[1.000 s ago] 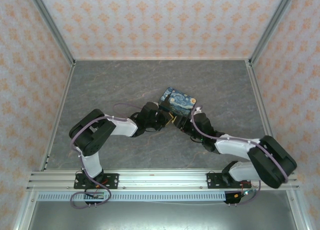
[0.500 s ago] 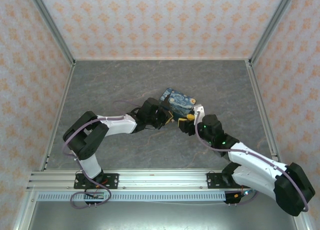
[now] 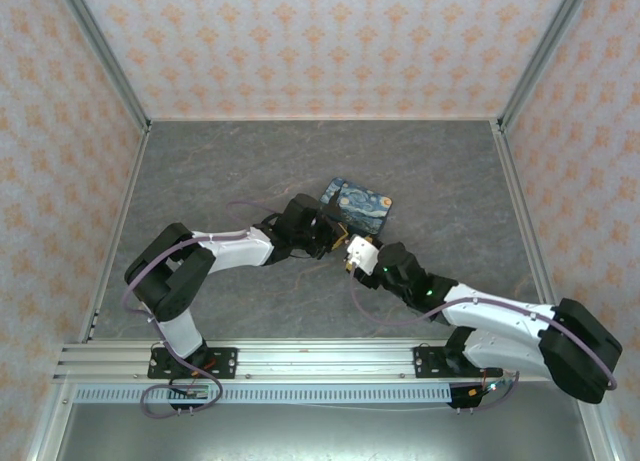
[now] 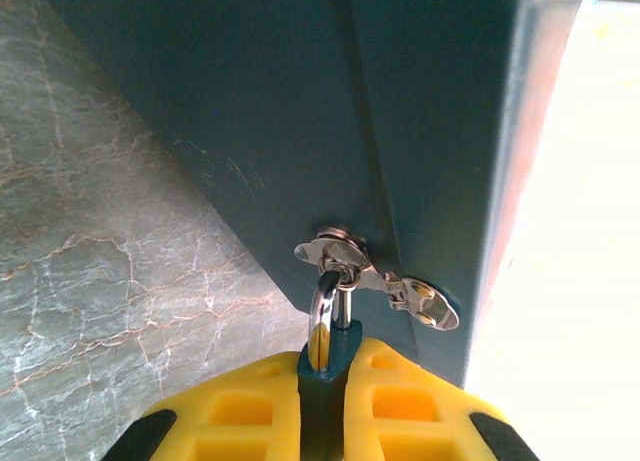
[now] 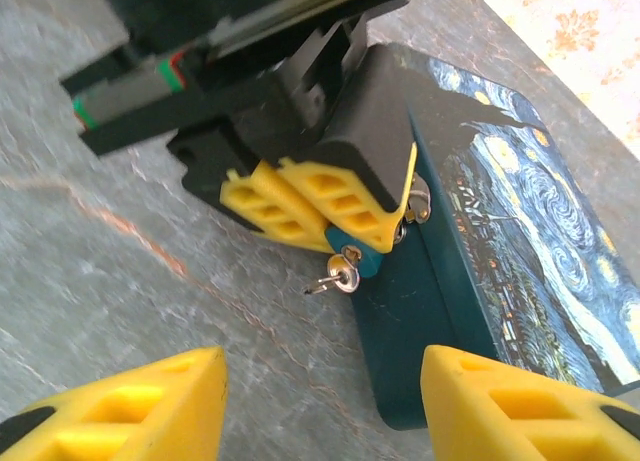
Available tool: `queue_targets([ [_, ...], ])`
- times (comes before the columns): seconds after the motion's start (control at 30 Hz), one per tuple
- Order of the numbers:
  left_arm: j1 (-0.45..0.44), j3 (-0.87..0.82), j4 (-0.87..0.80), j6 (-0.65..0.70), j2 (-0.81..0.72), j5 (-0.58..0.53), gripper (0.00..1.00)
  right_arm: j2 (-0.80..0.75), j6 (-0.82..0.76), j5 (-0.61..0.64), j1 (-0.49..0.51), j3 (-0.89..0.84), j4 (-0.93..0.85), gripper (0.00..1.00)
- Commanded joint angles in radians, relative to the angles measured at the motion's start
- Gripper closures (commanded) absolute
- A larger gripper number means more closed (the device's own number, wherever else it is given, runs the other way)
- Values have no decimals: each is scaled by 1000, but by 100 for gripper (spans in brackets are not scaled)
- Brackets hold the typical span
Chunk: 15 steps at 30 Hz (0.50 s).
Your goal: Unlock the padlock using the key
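Grey marbled stone makes up the desk (image 3: 220, 171), which is boxed in by walls (image 3: 320, 41) papered in a pale orange pattern, with metal rails running up the corners. Near the middle lies a dark blue box (image 3: 362, 203) with a swirling blue night-sky print on its lid.

In the left wrist view, the padlock (image 4: 322, 366) hangs by its silvery shackle from a metal hasp (image 4: 375, 271) on the box's side wall. The left hand (image 4: 322, 421) is clamped on the lock's teal body, one yellow finger pressed against each side.

The right wrist view shows the same grip from outside. The left hand (image 5: 320, 216) pinches the padlock (image 5: 352, 259) just beside the box's side wall. A small silvery metal piece (image 5: 340, 279) juts from the lock's lower end; whether it is the key I cannot tell. The right hand (image 5: 320, 401) is spread wide with nothing between its fingers, and it faces the lock from near by without touching it.

From above, the left hand (image 3: 338, 237) sits at the box's near-left edge, and the right hand (image 3: 352, 256) is just below it.

Half a second ago the right hand was further right, by the box's near corner. It has since shifted left, while the box and the left hand have kept their places.
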Motion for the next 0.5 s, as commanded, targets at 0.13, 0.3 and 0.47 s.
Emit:
queue_targets([
  [0.13,11,51,15,-7,-27,40,100,74,-260,159,31,13,90,44],
  [0.3,11,49,18,-11,-29,40,100,112,-305,183,31,20,138,44],
  [0.47,12,48,17,-10,-30,45,100,163,-293,173,31,32,180,45],
])
